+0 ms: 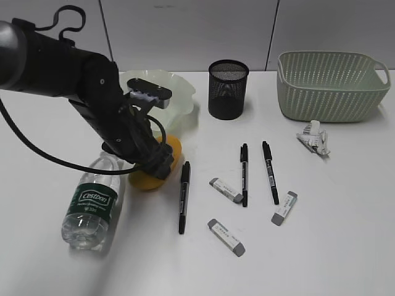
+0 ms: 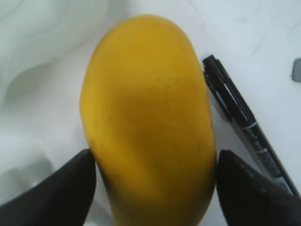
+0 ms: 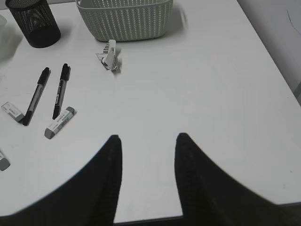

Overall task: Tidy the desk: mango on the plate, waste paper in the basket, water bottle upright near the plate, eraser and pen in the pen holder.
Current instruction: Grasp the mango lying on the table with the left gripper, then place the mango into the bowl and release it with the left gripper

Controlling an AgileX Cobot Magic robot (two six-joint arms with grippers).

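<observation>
The yellow-orange mango [image 1: 176, 148] lies on the white desk [image 1: 345, 246] just in front of the pale green ruffled plate [image 1: 179, 92]. My left gripper [image 1: 157, 163] is just starting to close around the mango; in the left wrist view the mango [image 2: 148, 117] fills the gap between both fingers [image 2: 155, 157]. The water bottle [image 1: 92, 206] lies on its side at the front left. The waste paper [image 1: 313, 138] lies in front of the basket [image 1: 333, 86]. The black pen holder [image 1: 228, 88] stands at the back centre. My right gripper [image 3: 146, 139] is open and empty above the desk's near edge.
Three black pens [image 1: 184, 196] [image 1: 244, 174] [image 1: 270, 171] and three grey erasers [image 1: 225, 190] [image 1: 284, 208] [image 1: 226, 237] lie mid-desk. One pen [image 2: 244, 127] lies right beside the mango. The right wrist view shows the paper [image 3: 109, 55], basket [image 3: 124, 19] and pen holder [image 3: 34, 21].
</observation>
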